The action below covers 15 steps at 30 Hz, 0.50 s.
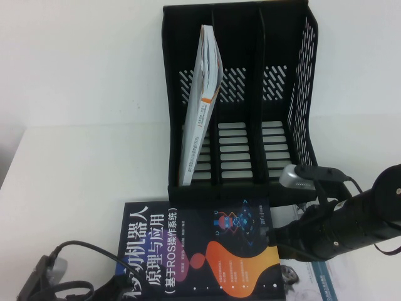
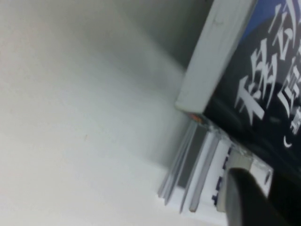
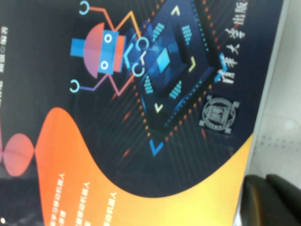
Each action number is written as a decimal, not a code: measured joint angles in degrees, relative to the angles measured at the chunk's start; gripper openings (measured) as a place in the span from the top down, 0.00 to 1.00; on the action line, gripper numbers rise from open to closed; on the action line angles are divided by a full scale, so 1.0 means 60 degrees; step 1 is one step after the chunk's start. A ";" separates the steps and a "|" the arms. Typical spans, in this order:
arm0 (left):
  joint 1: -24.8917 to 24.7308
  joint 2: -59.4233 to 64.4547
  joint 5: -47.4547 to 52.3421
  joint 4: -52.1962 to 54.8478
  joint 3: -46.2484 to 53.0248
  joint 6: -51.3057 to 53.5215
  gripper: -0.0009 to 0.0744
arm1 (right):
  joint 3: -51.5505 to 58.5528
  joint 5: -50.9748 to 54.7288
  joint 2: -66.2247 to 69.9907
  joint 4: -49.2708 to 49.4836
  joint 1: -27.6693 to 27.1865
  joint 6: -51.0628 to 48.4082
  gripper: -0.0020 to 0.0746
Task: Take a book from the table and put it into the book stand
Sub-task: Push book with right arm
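Both grippers flank the book (image 1: 200, 251) lying on the worktop (image 1: 75, 175): left gripper (image 1: 116, 285) at its one edge, right gripper (image 1: 270, 237) at the other; I can't tell the left one's finger state; the right one is shut. An uneven lift could tip it before reaching the book stand (image 1: 241, 100).

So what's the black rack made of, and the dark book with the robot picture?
The book stand looks like moulded black plastic, matte, with slots and a perforated side. The book looks like paper under a glossy printed cover. Left gripper and right gripper sit at its edges.
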 joint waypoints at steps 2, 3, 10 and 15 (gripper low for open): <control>0.0000 0.0000 0.0143 0.0000 0.0000 0.0098 0.90 | 0.0000 0.0003 0.0000 0.0000 0.0000 0.0000 0.97; 0.0000 0.0000 0.0272 0.0000 0.0000 0.0246 0.92 | 0.0000 0.0003 0.0000 0.0000 0.0000 0.0000 0.97; 0.0000 -0.0316 0.1582 0.0053 0.0000 0.1457 0.98 | 0.0000 0.0085 0.0000 -0.0069 0.0000 0.0000 0.97; 0.0000 -0.1104 0.1687 0.0110 -0.0151 0.2188 0.99 | 0.0000 0.0171 -0.0020 -0.0220 0.0000 0.0000 0.97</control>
